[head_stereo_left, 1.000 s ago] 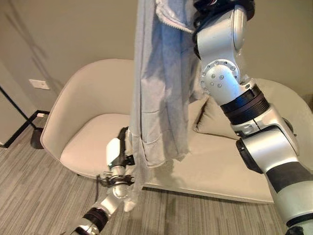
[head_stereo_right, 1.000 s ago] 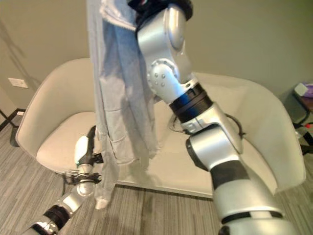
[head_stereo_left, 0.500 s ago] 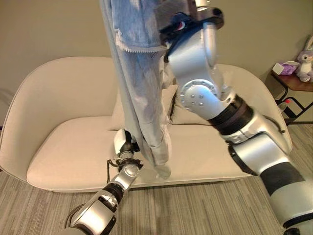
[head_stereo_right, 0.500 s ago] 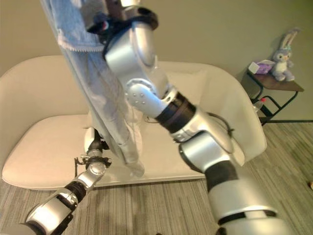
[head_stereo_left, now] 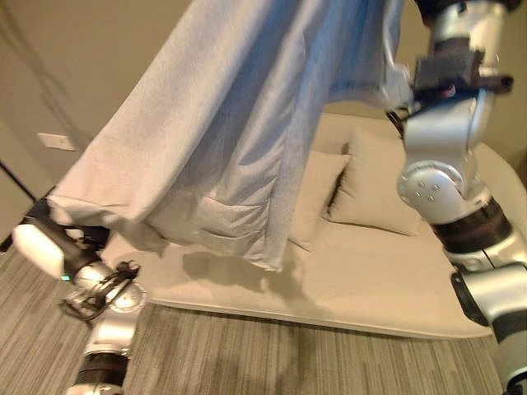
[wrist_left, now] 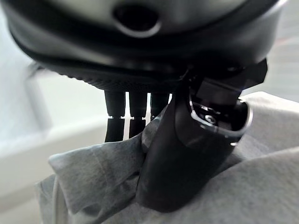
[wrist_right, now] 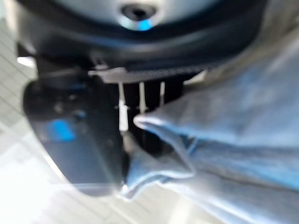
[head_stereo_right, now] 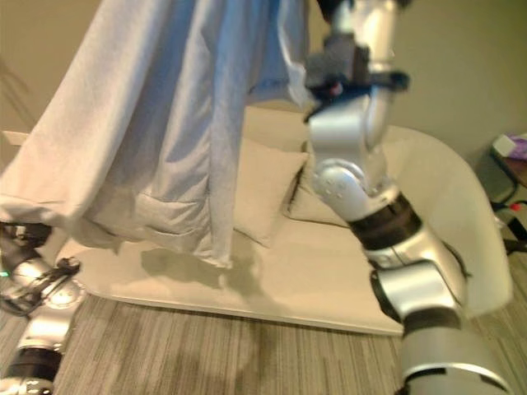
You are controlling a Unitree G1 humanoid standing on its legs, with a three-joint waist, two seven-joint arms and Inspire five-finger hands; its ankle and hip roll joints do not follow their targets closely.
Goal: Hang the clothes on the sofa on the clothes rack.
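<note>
A large light grey-blue garment (head_stereo_left: 239, 123) hangs spread wide in front of the cream sofa (head_stereo_left: 395, 284). My right hand (wrist_right: 79, 135) holds its top high up, thumb and fingers pinching a fold of the blue cloth (wrist_right: 224, 140). My left hand (head_stereo_left: 70, 247) is low at the left, in front of the sofa's end. It grips the garment's lower corner, with the thumb (wrist_left: 177, 154) pressing the grey cloth (wrist_left: 93, 172) against the fingers. The cloth is stretched out diagonally between the two hands.
Two beige cushions (head_stereo_left: 317, 197) (head_stereo_left: 379, 189) lean on the sofa's back. A thin black bar (head_stereo_left: 15, 174) stands by the wall at the far left, near a wall socket (head_stereo_left: 55, 141). A small side table (head_stereo_right: 512, 152) is at the right. Grey striped floor (head_stereo_left: 288, 362) lies before the sofa.
The camera has swung. The garment hung straight down before; my left hand has pulled its lower corner out to the left, fanning the cloth wide. The right hand still holds the top high.
</note>
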